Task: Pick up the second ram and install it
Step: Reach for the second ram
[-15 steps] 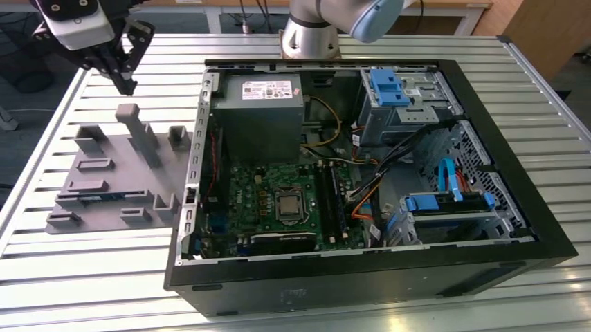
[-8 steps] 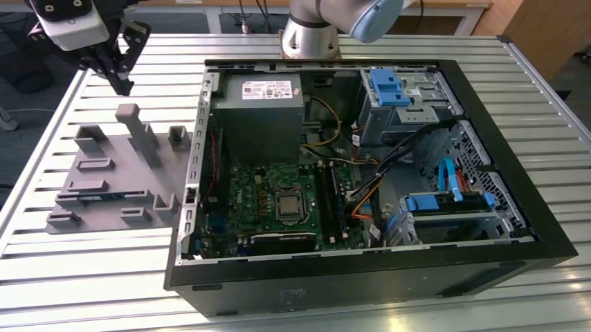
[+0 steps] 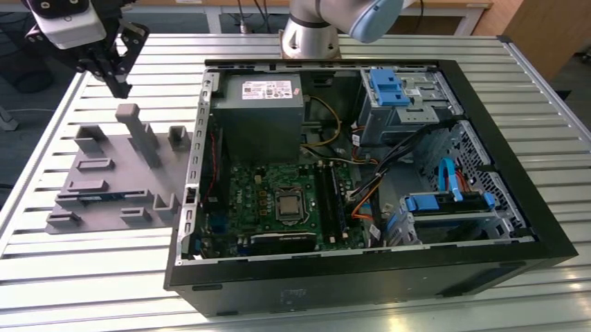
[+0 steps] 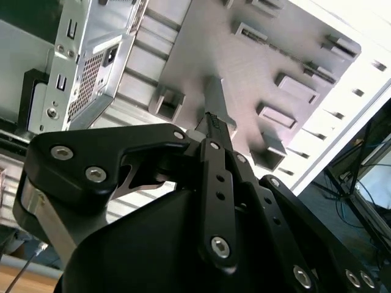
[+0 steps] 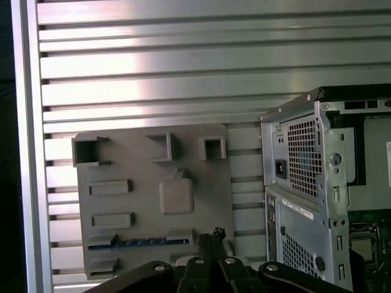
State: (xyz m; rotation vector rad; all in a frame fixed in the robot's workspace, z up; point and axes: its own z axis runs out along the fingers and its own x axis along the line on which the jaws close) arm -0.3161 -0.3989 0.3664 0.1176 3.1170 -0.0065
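Note:
The second ram [image 5: 137, 243] is a thin dark blue strip lying on edge in a slot of the grey plastic fixture [image 5: 134, 159]. It also shows as a bluish line [image 3: 91, 198] on the fixture [image 3: 111, 207] at the exterior view's left. My gripper [image 3: 120, 88] hangs above the far end of the fixture, well clear of the ram. Its black fingers [image 5: 211, 239] are shut together with nothing between them, as the second wrist view also shows at the gripper [image 4: 214, 122].
An open computer case [image 3: 499, 263] lies at the exterior view's right of the fixture, with the green motherboard [image 3: 268, 180], long dark memory slots [image 3: 330, 200], a grey power supply [image 3: 259, 117] and blue drive brackets [image 3: 388, 86] inside. The slatted metal table [image 3: 93, 290] extends around both.

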